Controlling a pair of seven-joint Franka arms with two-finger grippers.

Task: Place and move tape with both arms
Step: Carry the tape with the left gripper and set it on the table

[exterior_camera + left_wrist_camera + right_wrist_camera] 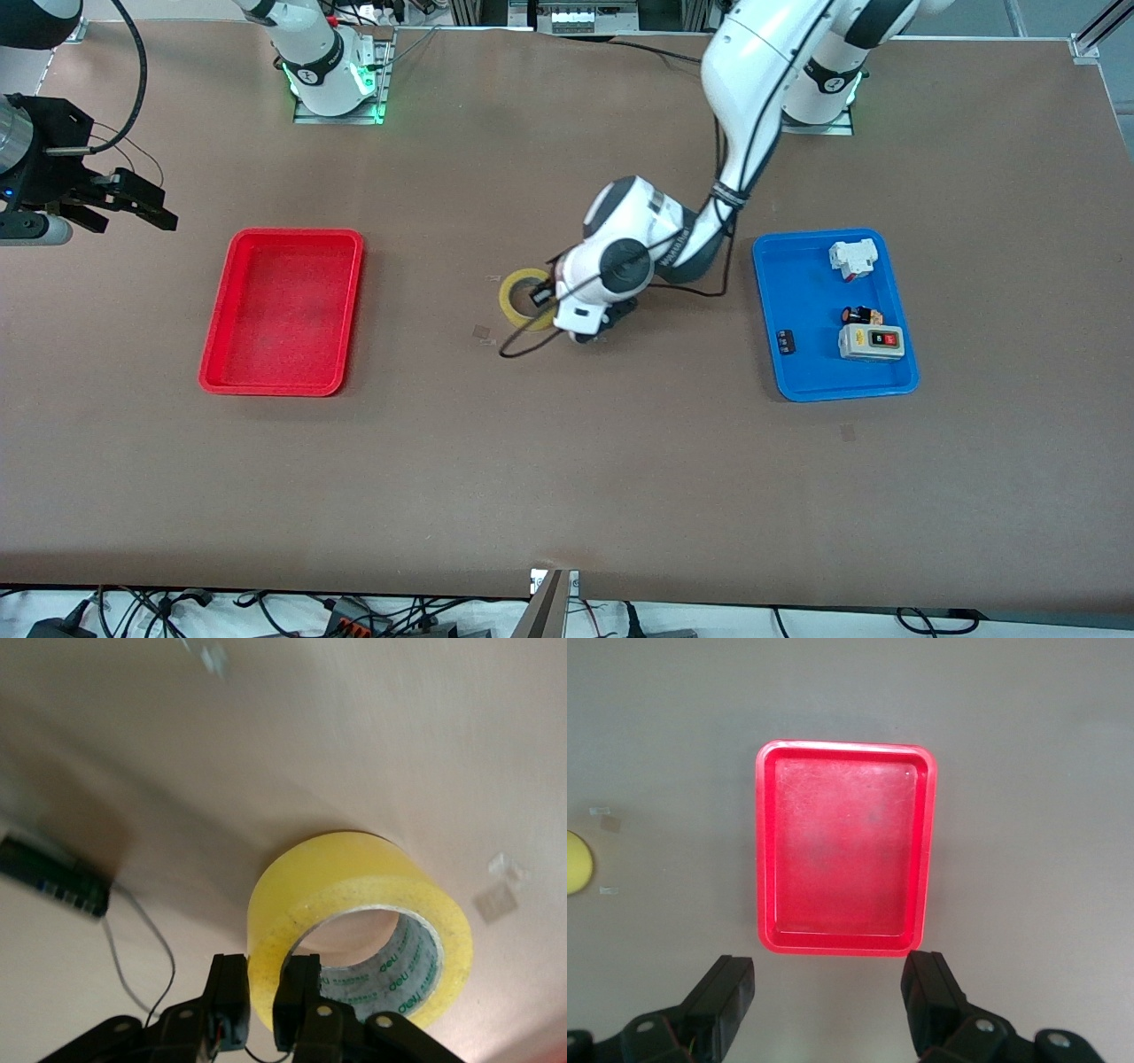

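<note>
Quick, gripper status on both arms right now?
Left gripper: opening around the tape, one finger inside the ring, one outside, at mid-table.
Right gripper: open, holding nothing, up in the air near the red tray.

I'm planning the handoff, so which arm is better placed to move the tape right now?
Left. The left gripper is opening around the tape wall at mid-table; the right gripper waits open near the red tray.

white arms (753,71), black cables, black grippers
</note>
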